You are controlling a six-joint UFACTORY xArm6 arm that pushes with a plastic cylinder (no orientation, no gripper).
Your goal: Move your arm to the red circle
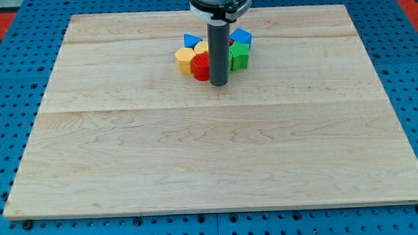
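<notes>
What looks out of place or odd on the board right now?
Nothing looks damaged or spilled. The blocks are all bunched near the view's top: two yellow blocks, two red blocks, two green blocks, two blue blocks. My tip sits beside a red one.

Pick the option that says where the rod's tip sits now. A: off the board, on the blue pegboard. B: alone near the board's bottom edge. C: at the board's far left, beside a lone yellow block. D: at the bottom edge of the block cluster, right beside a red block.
D: my tip rests on the wooden board at the view's bottom edge of the cluster, immediately right of a red block, with a green block to its upper right.
</notes>
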